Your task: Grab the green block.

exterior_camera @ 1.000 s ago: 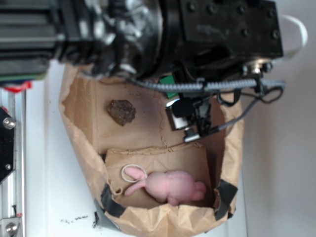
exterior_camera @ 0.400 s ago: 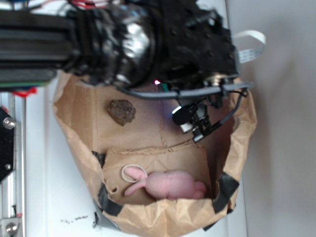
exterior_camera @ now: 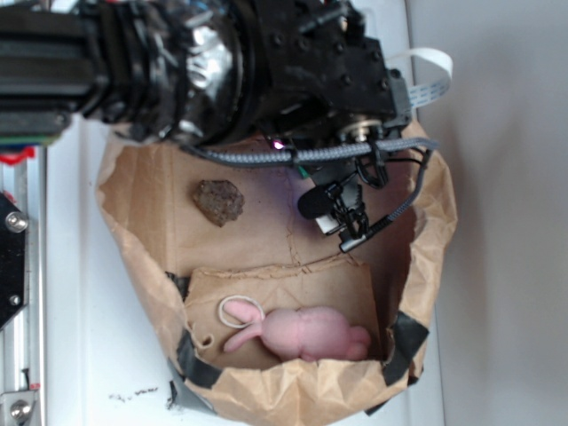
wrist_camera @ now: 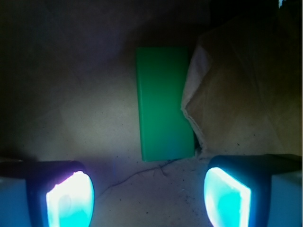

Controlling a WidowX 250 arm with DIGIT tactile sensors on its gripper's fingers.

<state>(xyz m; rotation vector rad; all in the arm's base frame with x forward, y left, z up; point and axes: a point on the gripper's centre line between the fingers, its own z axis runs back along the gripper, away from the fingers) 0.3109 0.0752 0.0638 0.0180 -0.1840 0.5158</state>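
Observation:
The green block [wrist_camera: 163, 104] lies flat on the brown paper floor, lengthwise ahead of my gripper [wrist_camera: 149, 198]. Its right edge is against a crumpled paper wall [wrist_camera: 236, 94]. The gripper is open; its two glowing pads [wrist_camera: 71, 201] stand wide apart, short of the block's near end, with only bare paper between them. In the exterior view the gripper [exterior_camera: 330, 220] hangs inside the paper bag near its upper right, and the black arm hides most of the block there.
A lumpy brown rock [exterior_camera: 218, 201] lies left of the gripper. A pink plush bunny [exterior_camera: 306, 333] and a white ring [exterior_camera: 241, 311] lie on the lower flap. The bag's raised paper walls [exterior_camera: 133, 257] ring the area. A metal rail [exterior_camera: 18, 293] runs down the left.
The arm has come down and the wrist has turned. The green patch seen under the arm a second ago is now mostly covered.

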